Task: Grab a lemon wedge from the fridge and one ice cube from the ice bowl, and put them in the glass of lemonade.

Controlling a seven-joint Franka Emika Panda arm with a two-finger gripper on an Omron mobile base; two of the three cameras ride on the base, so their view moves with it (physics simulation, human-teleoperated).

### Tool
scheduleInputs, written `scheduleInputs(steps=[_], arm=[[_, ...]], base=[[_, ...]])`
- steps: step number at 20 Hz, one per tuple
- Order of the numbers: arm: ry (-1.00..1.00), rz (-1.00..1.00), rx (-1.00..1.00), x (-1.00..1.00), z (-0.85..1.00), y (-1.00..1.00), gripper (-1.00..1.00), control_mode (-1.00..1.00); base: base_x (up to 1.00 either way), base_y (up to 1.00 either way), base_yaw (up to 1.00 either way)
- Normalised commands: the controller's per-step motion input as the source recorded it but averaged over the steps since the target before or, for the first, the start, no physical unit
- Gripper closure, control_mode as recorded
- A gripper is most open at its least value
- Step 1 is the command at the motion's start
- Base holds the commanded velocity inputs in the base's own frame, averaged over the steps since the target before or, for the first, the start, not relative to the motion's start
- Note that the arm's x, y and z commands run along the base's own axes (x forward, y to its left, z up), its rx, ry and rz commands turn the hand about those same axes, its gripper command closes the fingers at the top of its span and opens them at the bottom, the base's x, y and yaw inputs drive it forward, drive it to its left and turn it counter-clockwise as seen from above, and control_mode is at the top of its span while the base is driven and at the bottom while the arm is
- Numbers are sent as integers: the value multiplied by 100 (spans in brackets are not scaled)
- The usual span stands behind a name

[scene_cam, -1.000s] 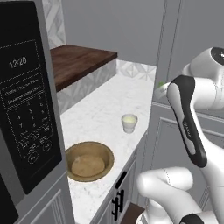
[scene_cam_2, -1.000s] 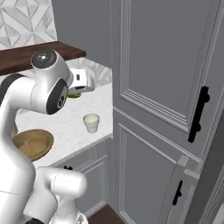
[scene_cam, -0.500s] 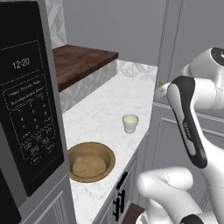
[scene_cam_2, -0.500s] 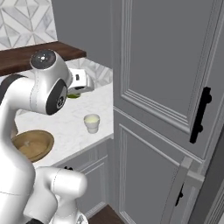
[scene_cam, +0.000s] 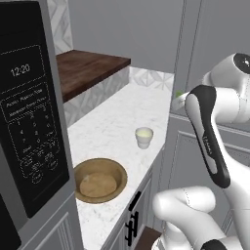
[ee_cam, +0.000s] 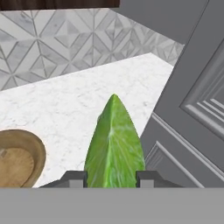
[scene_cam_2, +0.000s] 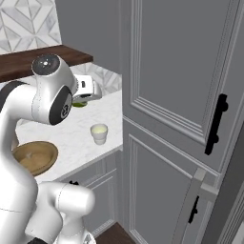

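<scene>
My gripper [ee_cam: 111,177] is shut on the lemon wedge [ee_cam: 114,144], a green-yellow piece that stands up between the two fingertips. In the left base view the gripper [scene_cam: 178,97] hangs above the counter's right end, against the cabinet side, with a bit of green showing. The same gripper [scene_cam_2: 84,97] is above and behind the glass of lemonade [scene_cam_2: 99,133], a small pale cup [scene_cam: 143,136] on the marble counter. A round wooden bowl [scene_cam: 99,179] sits nearer the front edge; its contents are unclear. A dark fridge door edge [scene_cam_2: 232,186] shows at the lower right.
A black microwave [scene_cam: 29,122] stands at the left over the counter. Light grey panelled cabinets with a black handle [scene_cam_2: 215,125] rise right of the counter. A dark wood shelf [scene_cam: 88,68] runs along the back, above the patterned tile wall [ee_cam: 65,43].
The views have shifted slightly. The gripper keeps the lemon wedge at about the same place above the counter's right end.
</scene>
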Motion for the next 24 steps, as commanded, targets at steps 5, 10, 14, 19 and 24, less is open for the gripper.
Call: scheduleInputs(steps=[5,10,14,19,24], arm=[[0,15,-9,0,-14,27,100,-100],[8,29,-27,0,-38,59,100,-100],[18,37,-31,0,-39,24,100,-100],[20,45,-34,3,-43,2,100,-100],[17,49,-38,28,-31,0,100,-100]], base=[[0,0,0],[0,0,0],[0,0,0],[0,0,0],[0,0,0]])
